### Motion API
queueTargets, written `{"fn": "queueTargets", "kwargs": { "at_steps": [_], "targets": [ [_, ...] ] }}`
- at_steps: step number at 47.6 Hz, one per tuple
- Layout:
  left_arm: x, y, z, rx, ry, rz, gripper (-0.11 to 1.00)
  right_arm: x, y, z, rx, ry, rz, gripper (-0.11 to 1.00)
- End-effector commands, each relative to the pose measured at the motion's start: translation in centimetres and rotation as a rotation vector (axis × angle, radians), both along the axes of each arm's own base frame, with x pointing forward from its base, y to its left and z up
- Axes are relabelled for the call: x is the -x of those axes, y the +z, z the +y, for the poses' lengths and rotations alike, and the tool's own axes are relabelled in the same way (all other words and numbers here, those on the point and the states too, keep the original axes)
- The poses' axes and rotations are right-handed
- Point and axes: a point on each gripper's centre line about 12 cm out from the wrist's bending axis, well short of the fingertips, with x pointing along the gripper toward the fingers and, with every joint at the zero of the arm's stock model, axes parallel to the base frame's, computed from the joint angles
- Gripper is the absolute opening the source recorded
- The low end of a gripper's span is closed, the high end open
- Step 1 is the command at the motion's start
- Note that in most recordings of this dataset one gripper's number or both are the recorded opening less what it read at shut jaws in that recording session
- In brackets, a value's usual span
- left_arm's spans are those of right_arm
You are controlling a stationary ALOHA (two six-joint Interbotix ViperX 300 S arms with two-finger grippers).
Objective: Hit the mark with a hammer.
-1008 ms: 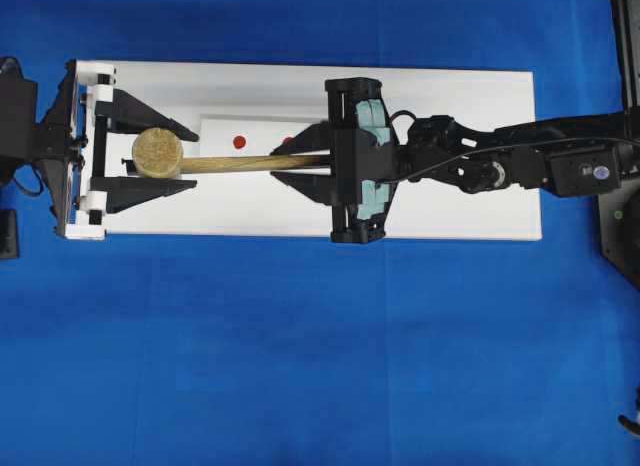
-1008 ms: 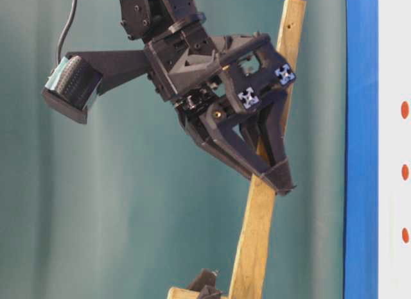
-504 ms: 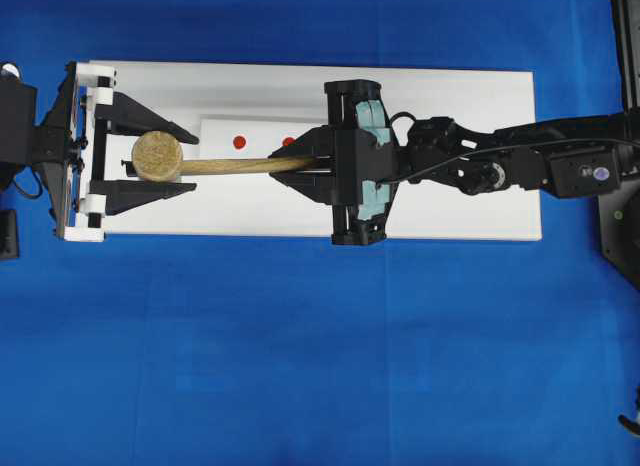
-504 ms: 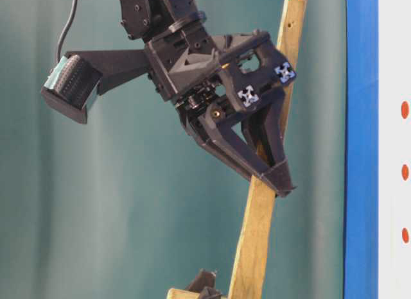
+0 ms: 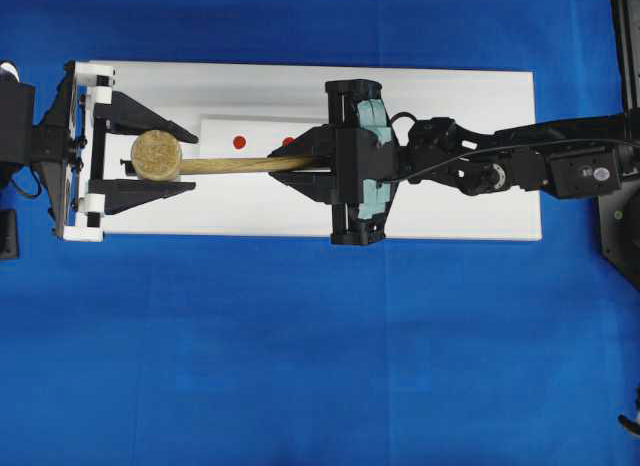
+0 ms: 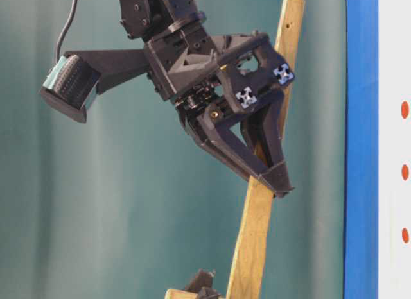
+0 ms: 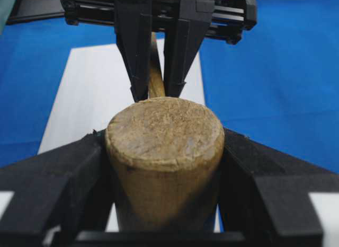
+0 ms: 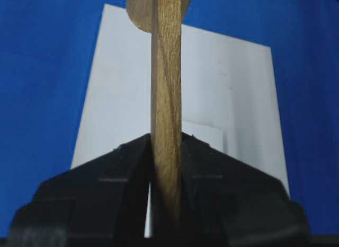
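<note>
While the hammer (image 5: 200, 162) hangs in the air above the white board (image 5: 470, 136), both arms have a claim on it. Its long axis runs left to right in the overhead view: the thick head sits between the fingers of the left pincer (image 5: 150, 158), and the slim handle stretches away to the right pincer (image 5: 300, 164), which is pressed tight onto it. The left pincer's fingers flank the head; from the left wrist view (image 7: 164, 167) they look to be right against its sides, though whether they truly clamp it or are only standing beside it I cannot tell.

The red marks (image 5: 239, 142) lie on the board just beside the handle, between the two pincers, so by my reckoning the swing belongs to the right arm, which holds the handle, once the left lets the head go free.

The table-level view shows what the overhead cannot: the handle (image 6: 253, 209) is nearly level, its free end poking out past the right pincer (image 6: 273, 180), head end slightly higher. The right wrist view (image 8: 167, 98) confirms the pinch: the handle runs straight from between its closed fingers.
</note>
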Motion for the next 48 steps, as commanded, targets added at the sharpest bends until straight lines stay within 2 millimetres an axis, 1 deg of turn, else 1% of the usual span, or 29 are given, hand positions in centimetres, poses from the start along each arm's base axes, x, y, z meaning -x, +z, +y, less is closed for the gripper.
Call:
{"fn": "queueTargets", "kwargs": {
  "at_steps": [1, 5, 7, 13, 26, 38, 42, 48],
  "targets": [
    [0.1, 1.4, 0.0, 0.005, 0.001, -0.054, 0.62, 0.3, 1.8, -0.2, 0.000, -0.014, -0.051, 0.03],
    [0.3, 1.5, -0.1, 0.002, -0.001, -0.060, 0.84, 0.6, 2.0, -0.1, -0.006, -0.014, -0.054, 0.03],
    [0.5, 1.6, -0.1, 0.002, -0.001, -0.064, 0.87, 0.7, 2.1, -0.1, -0.010, -0.015, -0.055, 0.03],
    [1.3, 1.7, -0.1, 0.002, -0.001, -0.078, 0.81, 1.7, 2.2, -0.1, -0.018, -0.021, -0.057, 0.03],
    [3.5, 2.1, -0.1, 0.005, -0.002, -0.097, 0.81, 4.7, 2.0, -0.4, -0.066, -0.073, -0.063, 0.03],
    [5.6, 1.8, -0.2, 0.008, -0.004, -0.043, 0.81, 7.9, 1.8, -0.4, -0.117, -0.115, -0.073, 0.03],
    [6.2, 1.8, -0.2, 0.008, -0.004, -0.028, 0.81, 8.3, 1.8, -0.4, -0.127, -0.125, -0.075, 0.03],
    [6.6, 1.7, -0.2, 0.010, -0.003, -0.022, 0.81, 8.2, 1.7, -0.4, -0.126, -0.125, -0.074, 0.03]
  ]
}}
